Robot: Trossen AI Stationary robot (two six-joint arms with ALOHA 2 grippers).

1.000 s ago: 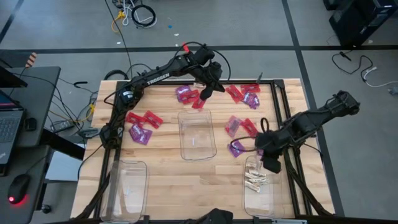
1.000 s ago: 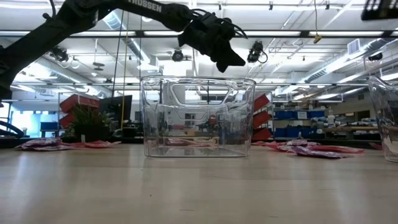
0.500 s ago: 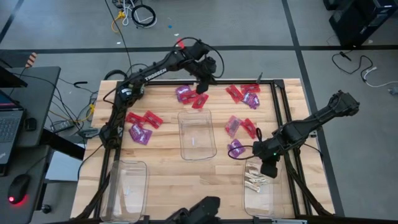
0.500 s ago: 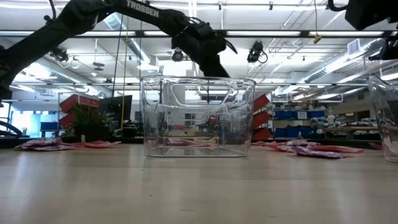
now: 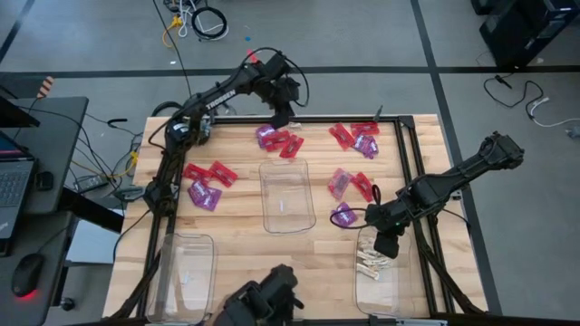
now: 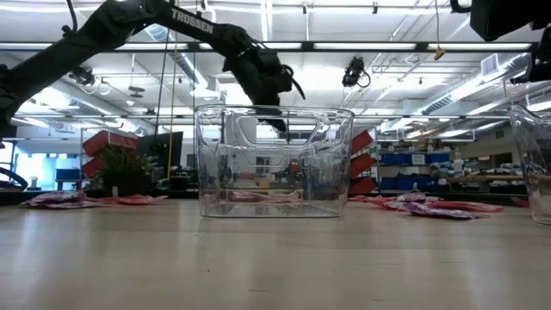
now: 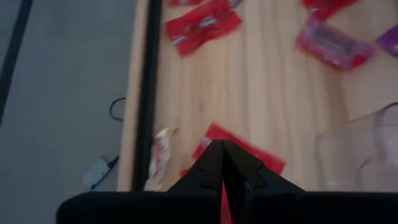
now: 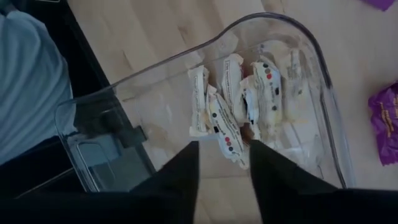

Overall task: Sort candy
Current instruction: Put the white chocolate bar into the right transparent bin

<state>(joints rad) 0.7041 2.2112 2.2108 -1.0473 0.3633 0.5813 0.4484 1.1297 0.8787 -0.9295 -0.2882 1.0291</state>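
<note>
Tool work splits between the arms: the right tool (image 5: pixel 386 243) hangs released, fingers apart, over the near-right bin (image 5: pixel 378 292), where whitish-cream candies (image 8: pixel 233 102) lie heaped together, while the left tool (image 5: pixel 279 119) sits clenched, fingers pressed together and empty, at the far edge of the table (image 5: pixel 245 249) above a red packet (image 7: pixel 249 155) and a whitish piece (image 7: pixel 160 154). Red packets (image 5: pixel 209 171) and purple packets (image 5: pixel 205 194) lie scattered around the empty middle bin (image 5: pixel 287 195), with another empty bin (image 5: pixel 185 276) near left.
</note>
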